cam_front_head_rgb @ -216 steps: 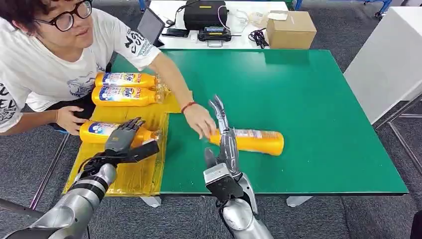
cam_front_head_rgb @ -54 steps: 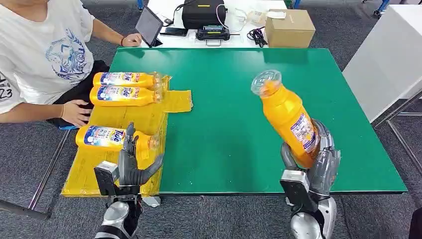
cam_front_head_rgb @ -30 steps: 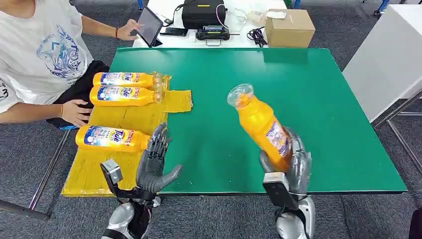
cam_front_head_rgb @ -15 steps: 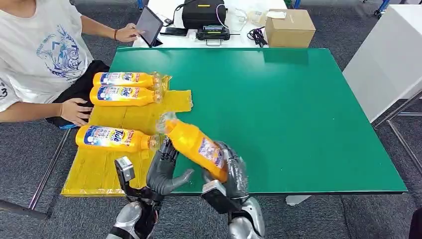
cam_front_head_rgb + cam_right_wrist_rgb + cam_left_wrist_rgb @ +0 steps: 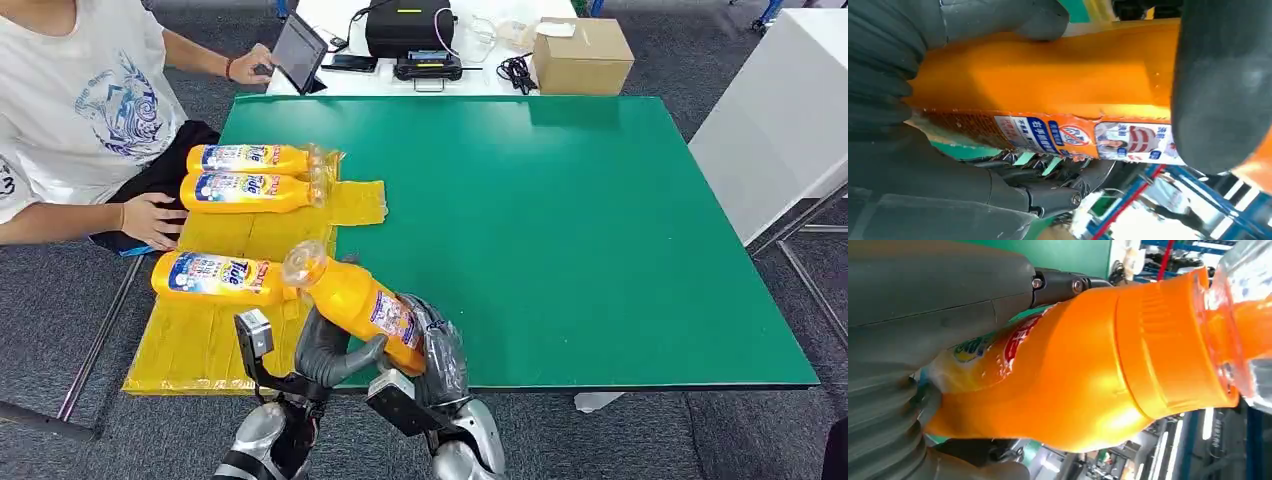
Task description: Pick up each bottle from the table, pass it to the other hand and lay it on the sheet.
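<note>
My right hand (image 5: 437, 362) grips the base end of an orange bottle (image 5: 358, 303) over the front edge of the green table (image 5: 560, 220). The bottle is tilted, with its clear cap toward the yellow sheet (image 5: 200, 340). My left hand (image 5: 322, 350) is open around the bottle's middle, thumb beneath it and fingers behind. The left wrist view shows the bottle (image 5: 1088, 380) lying between thumb and fingers. In the right wrist view the labelled bottle body (image 5: 1048, 85) is clasped. Three more orange bottles lie on the sheet, two at the far end (image 5: 250, 159) (image 5: 245, 192) and one nearer (image 5: 215, 277).
A person (image 5: 80, 110) sits at the table's left, one hand (image 5: 150, 220) beside the sheet and the other at a tablet (image 5: 298, 52). A cardboard box (image 5: 583, 58) and a black device (image 5: 412, 30) stand on the far white table. A white cabinet (image 5: 780, 120) stands to the right.
My right hand has carried the bottle from the table's right side leftward to the front edge. My left hand rose from the sheet and is now open around the bottle.
</note>
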### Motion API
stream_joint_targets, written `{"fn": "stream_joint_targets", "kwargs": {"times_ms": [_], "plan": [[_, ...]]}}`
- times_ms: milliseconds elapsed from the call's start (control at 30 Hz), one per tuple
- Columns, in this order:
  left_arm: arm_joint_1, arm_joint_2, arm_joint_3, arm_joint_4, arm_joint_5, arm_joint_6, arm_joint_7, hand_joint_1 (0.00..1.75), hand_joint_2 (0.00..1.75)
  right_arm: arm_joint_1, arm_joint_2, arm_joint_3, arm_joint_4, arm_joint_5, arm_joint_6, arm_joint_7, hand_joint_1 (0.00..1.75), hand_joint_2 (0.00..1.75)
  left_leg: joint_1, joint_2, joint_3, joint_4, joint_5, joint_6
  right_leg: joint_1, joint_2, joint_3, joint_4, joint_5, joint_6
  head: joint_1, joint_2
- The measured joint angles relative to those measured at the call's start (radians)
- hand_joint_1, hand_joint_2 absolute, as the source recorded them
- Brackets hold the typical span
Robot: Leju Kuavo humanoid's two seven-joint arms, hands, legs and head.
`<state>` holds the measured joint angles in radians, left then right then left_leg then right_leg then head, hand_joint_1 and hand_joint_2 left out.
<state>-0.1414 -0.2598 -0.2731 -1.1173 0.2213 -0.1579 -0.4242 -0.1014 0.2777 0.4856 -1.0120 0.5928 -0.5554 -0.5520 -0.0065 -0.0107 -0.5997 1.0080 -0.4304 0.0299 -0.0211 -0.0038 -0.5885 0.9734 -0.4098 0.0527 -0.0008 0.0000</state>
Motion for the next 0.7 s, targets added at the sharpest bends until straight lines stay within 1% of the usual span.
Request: {"fn": "stream_joint_targets", "kwargs": {"times_ms": [333, 533, 567, 600, 667, 700], "plan": [[-0.009, 0.003, 0.024, 0.030, 0.003, 0.002, 0.002, 0.00, 1.75, -0.022, 0.003, 0.005, 0.063, 0.029, 0.015, 0.009, 1.75, 1.75, 0.000, 0.000, 0.000, 0.000, 0.000, 0.000, 0.000, 0.000, 0.000, 0.000, 0.000, 0.000, 0.000, 0.000], [-0.010, 0.003, 0.040, 0.036, 0.037, -0.030, -0.002, 0.00, 1.75, -0.040, 0.005, 0.024, 0.099, 0.029, 0.058, 0.020, 1.75, 1.75, 0.000, 0.000, 0.000, 0.000, 0.000, 0.000, 0.000, 0.000, 0.000, 0.000, 0.000, 0.000, 0.000, 0.000], [-0.010, 0.003, 0.043, 0.037, 0.044, -0.036, -0.002, 0.42, 1.75, -0.043, 0.005, 0.025, 0.103, 0.029, 0.064, 0.020, 1.75, 1.75, 0.000, 0.000, 0.000, 0.000, 0.000, 0.000, 0.000, 0.000, 0.000, 0.000, 0.000, 0.000, 0.000, 0.000], [-0.010, 0.003, 0.045, 0.038, 0.046, -0.042, -0.002, 0.72, 1.75, -0.046, 0.006, 0.027, 0.108, 0.029, 0.071, 0.020, 1.75, 1.75, 0.000, 0.000, 0.000, 0.000, 0.000, 0.000, 0.000, 0.000, 0.000, 0.000, 0.000, 0.000, 0.000, 0.000], [-0.010, 0.003, 0.048, 0.040, 0.053, -0.048, -0.003, 0.72, 1.75, -0.051, 0.006, 0.033, 0.115, 0.029, 0.081, 0.020, 1.75, 1.75, 0.000, 0.000, 0.000, 0.000, 0.000, 0.000, 0.000, 0.000, 0.000, 0.000, 0.000, 0.000, 0.000, 0.000], [-0.010, 0.003, 0.049, 0.042, 0.054, -0.051, -0.003, 1.75, 1.75, -0.052, 0.006, 0.035, 0.118, 0.029, 0.086, 0.020, 1.75, 1.75, 0.000, 0.000, 0.000, 0.000, 0.000, 0.000, 0.000, 0.000, 0.000, 0.000, 0.000, 0.000, 0.000, 0.000]]}}
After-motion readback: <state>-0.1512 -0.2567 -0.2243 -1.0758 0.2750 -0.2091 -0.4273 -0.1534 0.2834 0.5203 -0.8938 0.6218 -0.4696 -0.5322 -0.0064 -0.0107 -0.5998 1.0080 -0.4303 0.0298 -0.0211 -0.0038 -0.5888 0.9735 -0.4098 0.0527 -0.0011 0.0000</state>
